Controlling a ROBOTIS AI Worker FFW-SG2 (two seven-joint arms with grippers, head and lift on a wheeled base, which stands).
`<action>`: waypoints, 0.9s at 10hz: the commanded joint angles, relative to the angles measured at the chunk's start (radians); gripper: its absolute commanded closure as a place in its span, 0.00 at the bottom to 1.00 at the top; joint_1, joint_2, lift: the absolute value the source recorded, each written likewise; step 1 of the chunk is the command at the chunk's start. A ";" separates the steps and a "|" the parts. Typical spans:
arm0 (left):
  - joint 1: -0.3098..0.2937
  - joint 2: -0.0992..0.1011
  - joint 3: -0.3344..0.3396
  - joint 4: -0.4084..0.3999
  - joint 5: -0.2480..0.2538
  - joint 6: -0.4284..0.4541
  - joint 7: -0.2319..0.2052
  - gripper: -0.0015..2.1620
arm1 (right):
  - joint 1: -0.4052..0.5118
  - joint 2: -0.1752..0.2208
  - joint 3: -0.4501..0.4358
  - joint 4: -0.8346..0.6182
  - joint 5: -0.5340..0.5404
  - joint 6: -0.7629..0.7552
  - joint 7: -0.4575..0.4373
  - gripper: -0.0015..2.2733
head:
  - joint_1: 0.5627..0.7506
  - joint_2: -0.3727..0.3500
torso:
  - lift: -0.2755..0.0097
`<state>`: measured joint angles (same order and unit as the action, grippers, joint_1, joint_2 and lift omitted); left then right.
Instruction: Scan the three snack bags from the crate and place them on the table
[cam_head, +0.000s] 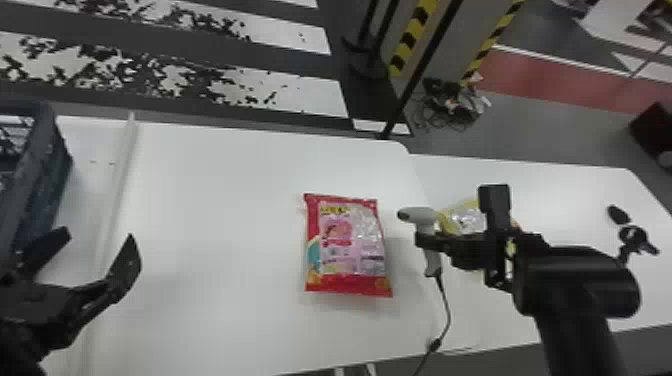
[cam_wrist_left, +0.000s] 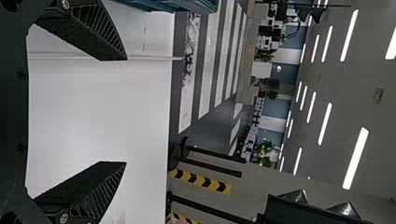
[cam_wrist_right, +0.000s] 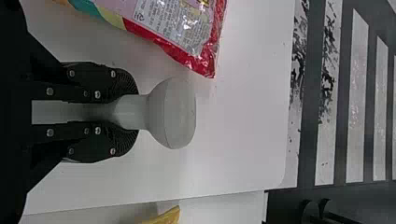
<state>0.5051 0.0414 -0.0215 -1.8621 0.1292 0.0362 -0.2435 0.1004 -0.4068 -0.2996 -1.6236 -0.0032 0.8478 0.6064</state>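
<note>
Head view: the red snack bag (cam_head: 347, 245) lies flat on the table (cam_head: 215, 225), left of my right hand (cam_wrist_right: 128, 112), its long axis running near to far. That hand is nearer, clenched around the scanner (cam_head: 425, 217), whose nose faces left; to scan, I judge it should swing over the bag and tip down. My left hand (cam_head: 98, 234), spread and empty, is well apart on the left, beside the crate (cam_head: 45, 170). A yellow bag (cam_head: 452, 222) sits right, partly behind my right arm. The cable (cam_head: 446, 300) trails near, and could drag.
</note>
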 joint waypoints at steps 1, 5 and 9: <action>0.001 0.000 0.000 0.000 0.001 0.000 0.000 0.04 | -0.033 -0.015 0.014 0.083 0.005 -0.026 0.000 0.99 | 0.70 0.03 | 0.75; 0.004 0.000 0.000 -0.003 0.003 0.000 0.000 0.04 | -0.062 -0.026 0.046 0.182 0.017 -0.082 -0.014 0.88 | 0.70 0.03 | 0.75; 0.010 0.002 -0.002 -0.006 0.003 -0.003 0.000 0.04 | -0.057 -0.024 0.037 0.191 -0.001 -0.075 -0.040 0.00 | 0.70 0.03 | 0.75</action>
<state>0.5147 0.0430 -0.0219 -1.8677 0.1321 0.0327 -0.2438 0.0408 -0.4318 -0.2569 -1.4292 -0.0004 0.7701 0.5665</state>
